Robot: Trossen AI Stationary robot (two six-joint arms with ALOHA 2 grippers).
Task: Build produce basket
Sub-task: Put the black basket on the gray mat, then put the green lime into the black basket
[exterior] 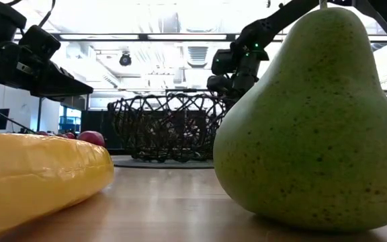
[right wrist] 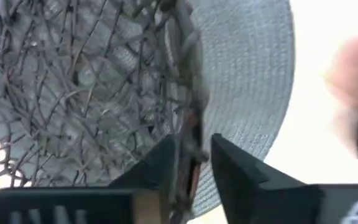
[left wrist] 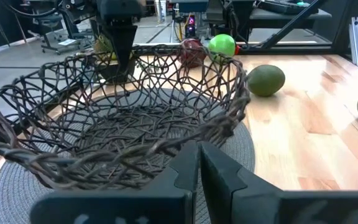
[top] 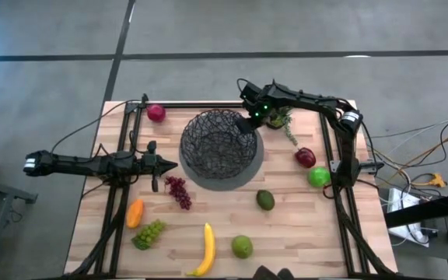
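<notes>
The dark wire basket [top: 218,142] sits on the round grey mat [top: 249,173]; it also shows in the low view [exterior: 166,128] and the left wrist view [left wrist: 123,124]. My right gripper [top: 247,123] is at its far-right rim, opening around the wire. My left gripper [top: 169,164] is shut and hovers just left of the basket, touching nothing. The produce lies around on the table: purple grapes [top: 179,191], orange piece [top: 134,212], green grapes [top: 149,233], banana [top: 205,250], pear [top: 242,246], avocado [top: 264,200], red apples [top: 155,113] [top: 305,157], green apple [top: 318,176]. My right gripper [right wrist: 193,146] is letting go of the basket's rim [right wrist: 188,121] on its far-right side, one finger inside the bowl and one outside. The fingers come from above, slanting down from the table's far side. The basket's bottom rests on the grey mat [right wrist: 247,93].
A leafy green sprig [top: 278,120] lies beside the right gripper. Black frame rails run along the table's left [top: 119,194] and right [top: 341,210] sides. In the low view a large green fruit [exterior: 308,121] and the banana [exterior: 32,175] fill the foreground.
</notes>
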